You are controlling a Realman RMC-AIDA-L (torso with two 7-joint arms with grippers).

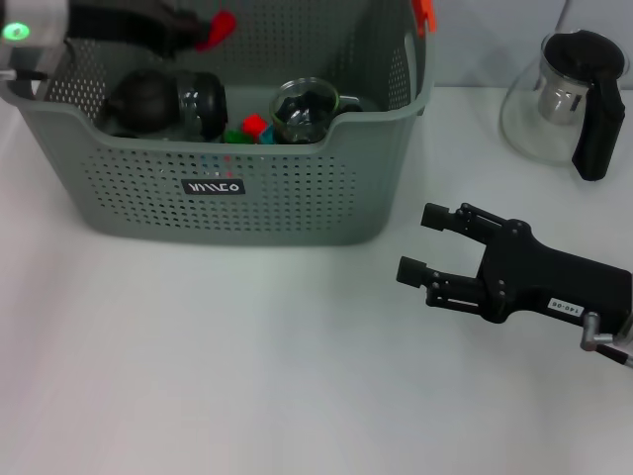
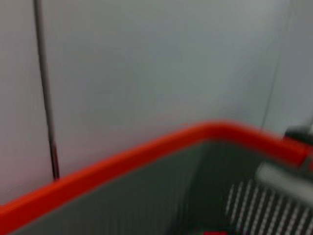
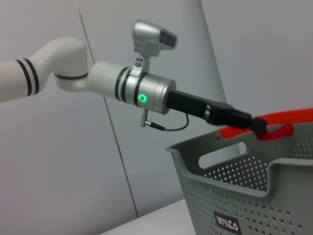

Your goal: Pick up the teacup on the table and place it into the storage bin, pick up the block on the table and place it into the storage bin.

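The grey perforated storage bin (image 1: 247,203) stands at the back left of the table. Inside it lie a clear glass teacup (image 1: 302,109), a dark rounded vessel (image 1: 163,104), and a red block (image 1: 255,125) with green and blue blocks beside it. My left gripper (image 1: 213,30) hovers over the bin's rear left part; the right wrist view shows the left gripper (image 3: 269,128) above the bin's (image 3: 244,196) rim. My right gripper (image 1: 427,242) is held still well above the table to the right of the bin, open with nothing in it. The left wrist view shows the bin's orange handle (image 2: 146,152) and grey perforated wall.
A glass teapot (image 1: 569,99) with a black lid and handle stands at the back right. An orange handle clip (image 1: 423,12) sticks up at the bin's right rear corner. White table (image 1: 218,366) stretches in front of the bin.
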